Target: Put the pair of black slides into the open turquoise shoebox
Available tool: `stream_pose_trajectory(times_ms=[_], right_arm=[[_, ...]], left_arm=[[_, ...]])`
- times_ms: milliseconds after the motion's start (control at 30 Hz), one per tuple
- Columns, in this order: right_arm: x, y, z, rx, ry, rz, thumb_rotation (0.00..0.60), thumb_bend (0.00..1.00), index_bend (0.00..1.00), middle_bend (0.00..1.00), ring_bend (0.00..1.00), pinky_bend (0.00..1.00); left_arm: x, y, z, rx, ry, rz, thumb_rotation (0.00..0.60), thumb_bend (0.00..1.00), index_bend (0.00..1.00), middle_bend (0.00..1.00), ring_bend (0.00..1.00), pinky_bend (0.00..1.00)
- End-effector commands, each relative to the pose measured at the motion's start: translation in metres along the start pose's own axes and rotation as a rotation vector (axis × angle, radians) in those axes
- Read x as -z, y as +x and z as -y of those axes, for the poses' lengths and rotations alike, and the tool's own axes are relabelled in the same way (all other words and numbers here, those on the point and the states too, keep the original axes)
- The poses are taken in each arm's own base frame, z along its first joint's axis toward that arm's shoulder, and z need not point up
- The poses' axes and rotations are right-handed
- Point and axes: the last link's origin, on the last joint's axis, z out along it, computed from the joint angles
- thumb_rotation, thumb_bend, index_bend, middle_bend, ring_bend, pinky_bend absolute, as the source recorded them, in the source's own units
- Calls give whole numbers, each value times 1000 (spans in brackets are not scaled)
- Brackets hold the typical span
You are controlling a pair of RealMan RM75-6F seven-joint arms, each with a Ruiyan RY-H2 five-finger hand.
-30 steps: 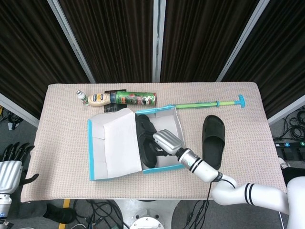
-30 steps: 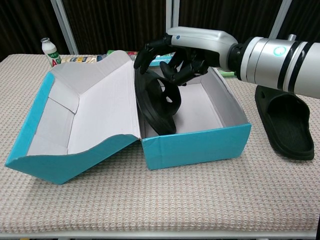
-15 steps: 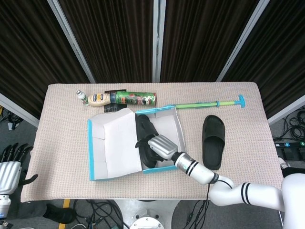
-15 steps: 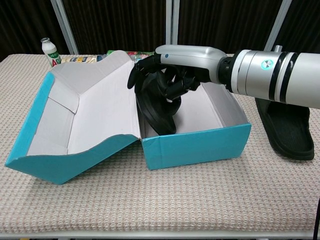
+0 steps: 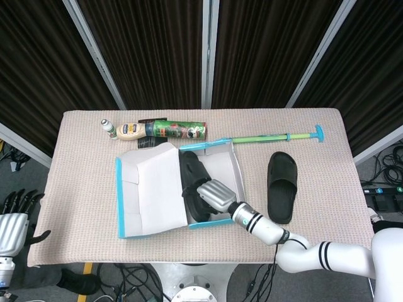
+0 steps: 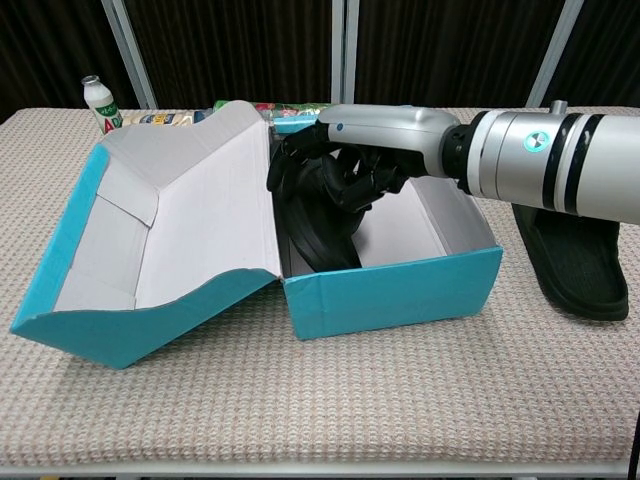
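Right hand reaching over the open turquoise cardboard shoebox, its dark fingers curled about the strap of the first black rubber slide. This slide stands on edge inside the box, tilted against the left inner side beside the raised white-lined lid; the fingers appear clamped on it, though dark fingers against dark rubber make the exact contact hard to read. The second black rubber slide lies sole-down on the beige woven tabletop, just beside the right wall of the box and untouched.

Step in hand, as judged: seating the first slide in the box. About half of the task is left. The next move calls for letting go, lifting the hand out without dragging the slide along, then reaching right for the second slide; the first, standing on edge, may tip flat when freed.

Left hand hangs off the left edge of the tabletop, holding nothing, fingers apart; it is partly cut off by the frame and absent from the chest view. In the chest view the right arm covers part of the second slide, and the floor of the box beneath the first slide is hidden.
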Motion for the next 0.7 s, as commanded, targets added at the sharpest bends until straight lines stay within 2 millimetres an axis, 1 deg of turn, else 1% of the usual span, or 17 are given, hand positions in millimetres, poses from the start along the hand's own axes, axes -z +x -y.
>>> stream_pose_trajectory(times_ms=[33,267,367,433,533,600,700], right_arm=[[-1,-2,-3,-2,-13,10,600,927,287,287,723,979],[-9,-15,-12,-10,-45,40,600,923,287,287,723,979],[-10,-16,-11,-15,-43,35,600,921,287,285,723,979],[-9,-13,-9,-30,-32,12,600,905,287,283,723,979],[-4,-3,-5,-57,-9,-47,600,827,287,276,722,979],[3,4,-6,-68,2,-85,600,721,269,265,723,979],[18,18,-14,-41,-7,-145,600,605,211,230,721,979]], left_arm=[[0,0,0,0,0,0,600,30,173,96,11,15],[2,-2,2,4,8,1,600,30,173,96,11,16],[2,-2,2,4,7,2,600,30,173,96,11,16],[2,-2,2,3,4,1,600,30,173,96,11,16],[1,-1,1,3,2,-3,600,30,173,96,11,16],[0,-1,1,3,0,-5,600,30,173,96,11,15],[0,0,1,4,-2,-7,600,30,173,96,11,16]])
